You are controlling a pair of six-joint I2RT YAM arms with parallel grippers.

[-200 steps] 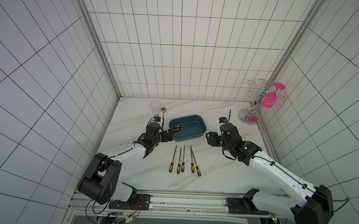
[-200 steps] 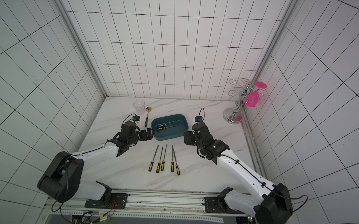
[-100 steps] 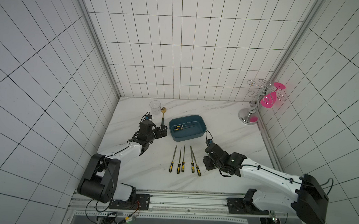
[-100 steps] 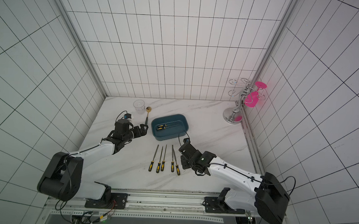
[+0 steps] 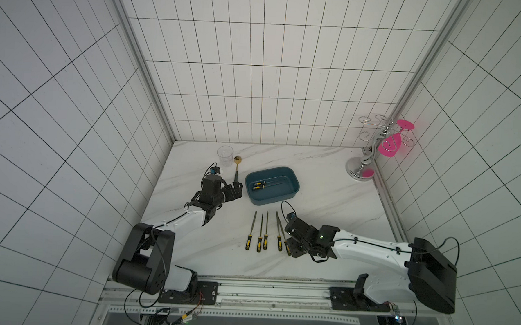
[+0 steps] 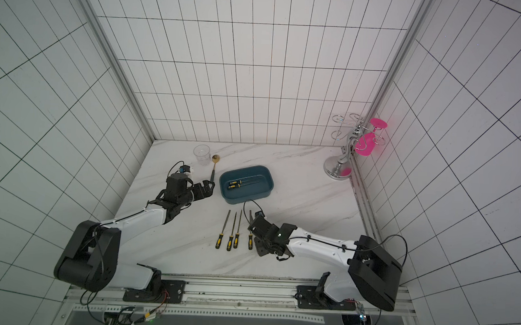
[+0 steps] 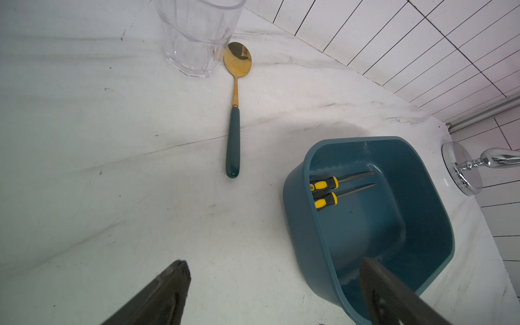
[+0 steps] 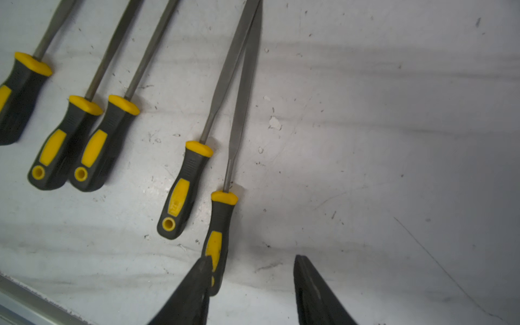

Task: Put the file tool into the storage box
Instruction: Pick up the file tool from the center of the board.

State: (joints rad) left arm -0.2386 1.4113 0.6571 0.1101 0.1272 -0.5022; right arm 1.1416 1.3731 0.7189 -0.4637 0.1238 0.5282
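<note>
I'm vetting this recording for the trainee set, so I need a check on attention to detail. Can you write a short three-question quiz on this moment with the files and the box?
1. How many files lie inside the storage box, and how many lie in the row on the table?
2. True or false: the right gripper is shut on a file handle.
3. What lies next to the clear glass? A) a gold spoon with a teal handle B) a file C) a pink glass

Key: 1. Two in the box, five in the row. 2. False: its jaws stand apart by the rightmost file. 3. A.
</note>
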